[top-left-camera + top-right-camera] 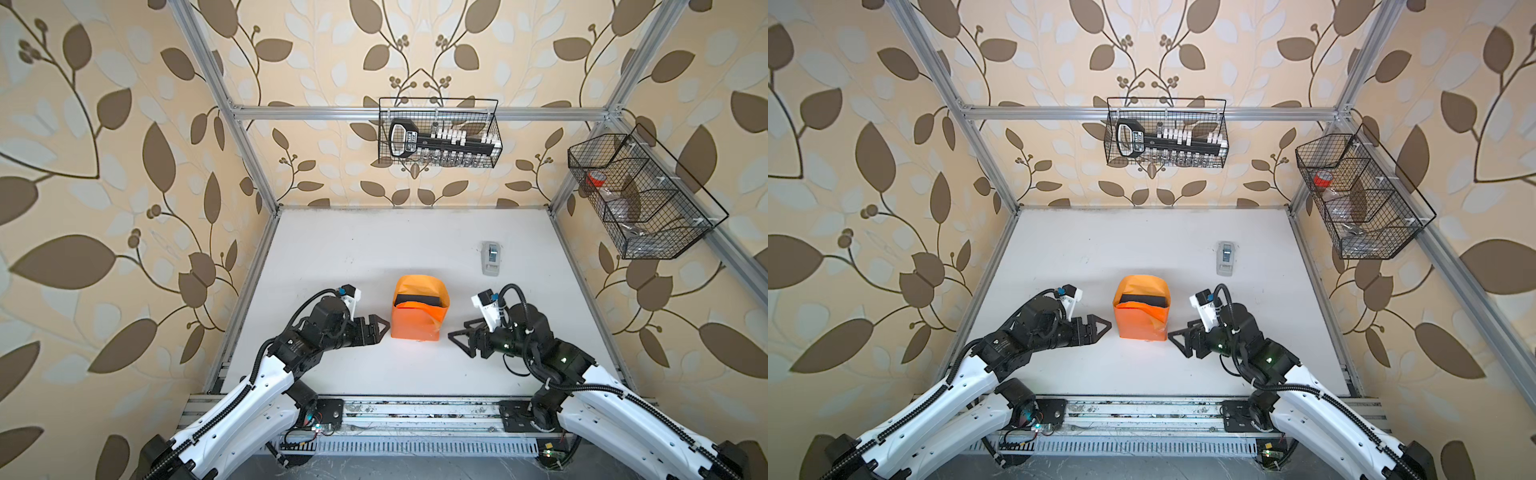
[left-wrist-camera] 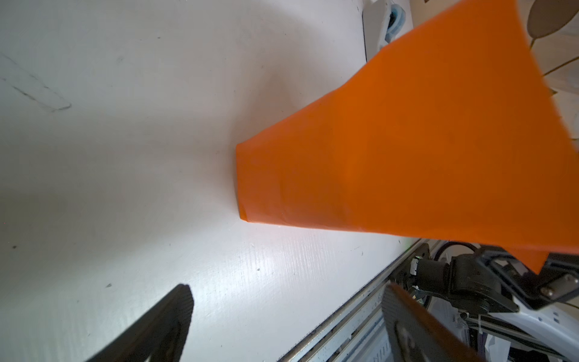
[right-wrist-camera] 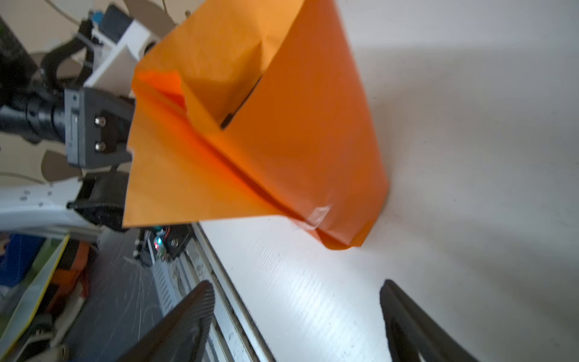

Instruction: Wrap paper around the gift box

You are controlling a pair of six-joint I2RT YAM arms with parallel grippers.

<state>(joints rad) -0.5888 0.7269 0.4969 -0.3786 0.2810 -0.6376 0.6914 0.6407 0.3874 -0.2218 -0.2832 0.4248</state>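
The gift box (image 1: 417,300) (image 1: 1140,299) stands mid-table inside the orange paper (image 1: 415,326) (image 1: 1140,326). The paper rises around its sides and gapes at the top, so only the black lid shows. My left gripper (image 1: 380,328) (image 1: 1102,328) is open just left of the paper, not touching it. My right gripper (image 1: 457,338) (image 1: 1177,336) is open a short way to its right. In the left wrist view the paper (image 2: 407,150) lies beyond the empty left gripper (image 2: 288,290). The right wrist view shows the paper (image 3: 297,141), a black sliver of box (image 3: 241,106), a clear tape piece (image 3: 319,214) and the empty right gripper (image 3: 297,286).
A small grey tape dispenser (image 1: 491,257) (image 1: 1226,258) sits on the white table behind and right of the box. A wire basket (image 1: 440,133) hangs on the back rail and another basket (image 1: 640,195) on the right frame. Aluminium rails border the table.
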